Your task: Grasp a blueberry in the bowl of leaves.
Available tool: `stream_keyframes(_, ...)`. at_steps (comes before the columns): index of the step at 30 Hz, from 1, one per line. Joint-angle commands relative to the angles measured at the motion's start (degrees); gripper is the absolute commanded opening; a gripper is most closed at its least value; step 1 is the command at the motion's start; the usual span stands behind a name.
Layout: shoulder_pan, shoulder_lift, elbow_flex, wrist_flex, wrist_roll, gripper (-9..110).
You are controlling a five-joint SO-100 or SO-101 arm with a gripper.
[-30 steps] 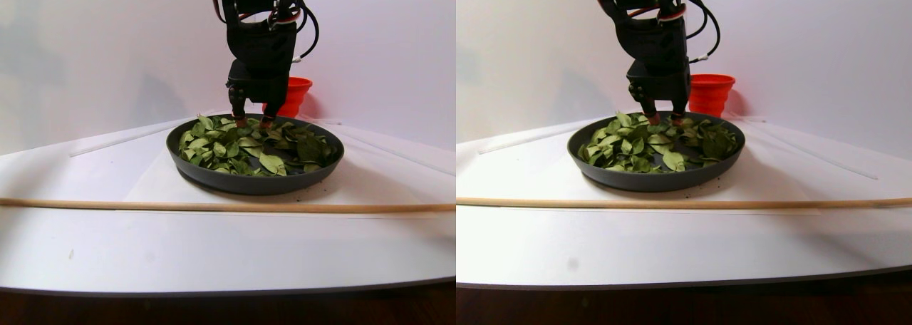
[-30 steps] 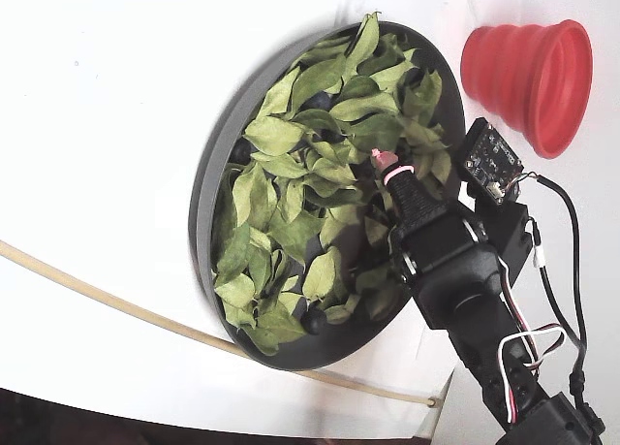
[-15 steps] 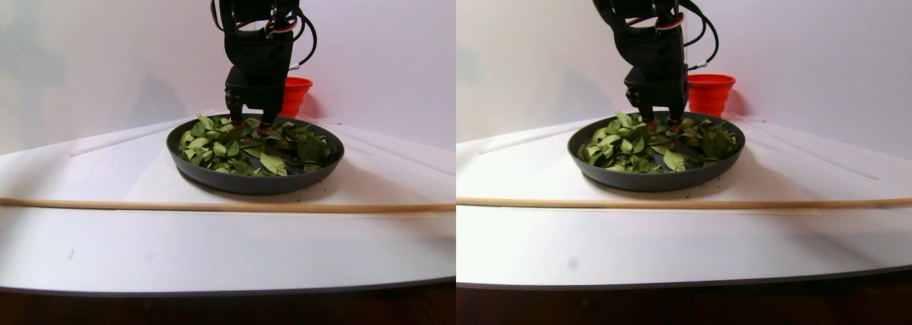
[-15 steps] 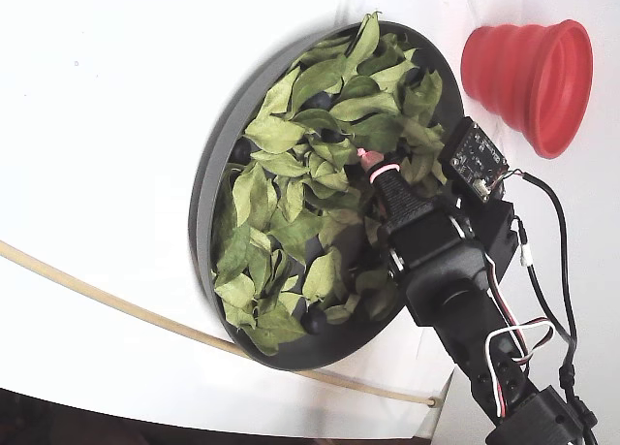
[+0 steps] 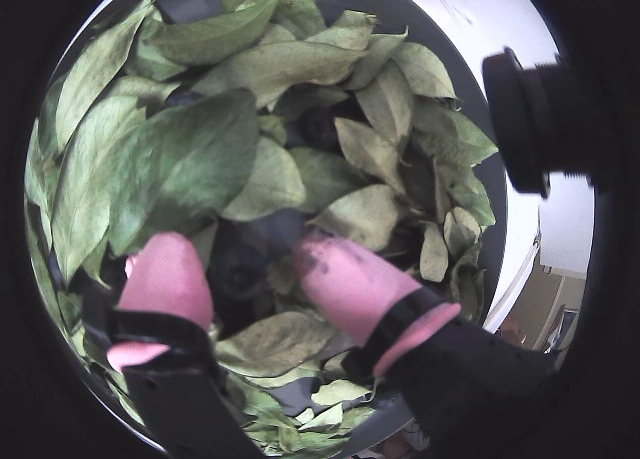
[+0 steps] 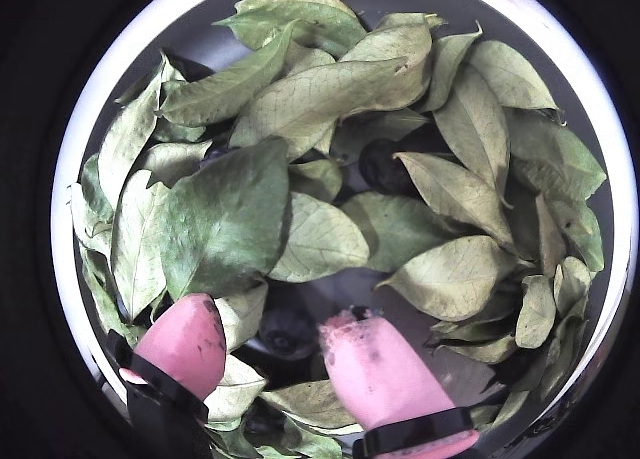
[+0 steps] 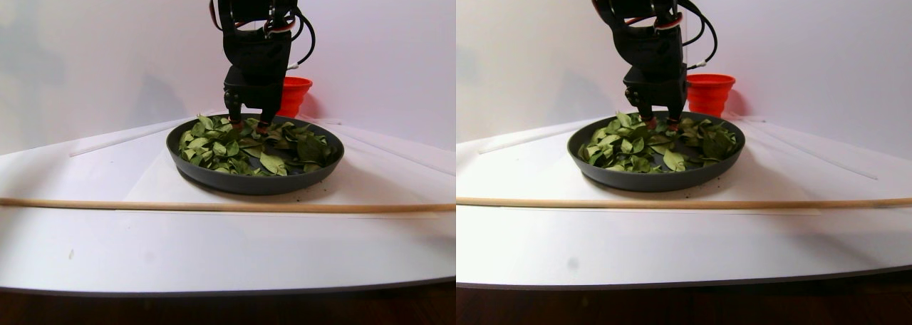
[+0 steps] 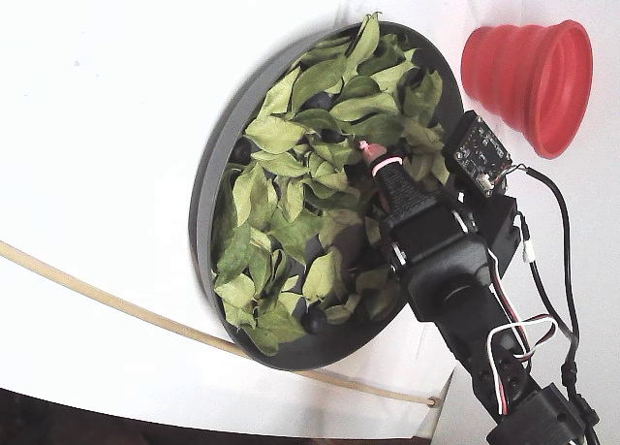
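My gripper [image 6: 270, 339] is down inside the bowl [image 8: 207, 188], pink fingertips [image 6: 185, 344] spread apart among the leaves [image 6: 225, 214]. In both wrist views a dark round blueberry [image 6: 288, 331] sits in the gap between my two fingers, low on the bowl floor and partly ringed by leaves; I cannot tell whether either finger touches it, and nothing is clamped. A second blueberry [image 6: 382, 165] lies farther off, toward the upper middle of that wrist view, half tucked under pale leaves. In the fixed view my arm [image 8: 455, 280] enters from the lower right and the pink tip [image 8: 373, 154] pokes into the leaf layer right of the bowl's centre; more dark berries show there, one at the bowl's left rim [image 8: 242, 152] and one at its lower edge [image 8: 314, 320]. The red cup [image 8: 531, 69] stands on the white table [image 8: 107, 106] at the upper right of that view, apart from the bowl. In the stereo pair my gripper [image 7: 247, 125] reaches down at a slant into the far side of the bowl, with the cup behind it, and a thin wooden stick [image 7: 214, 206] lies across the table on the near side of the bowl, not touching it.
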Motion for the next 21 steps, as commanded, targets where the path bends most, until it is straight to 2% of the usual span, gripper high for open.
stream_keyframes(1,-0.2,0.3,-3.1,-0.1,0.6,19)
stream_keyframes(21,0.2,-1.8,-4.1,-0.8,1.9,17)
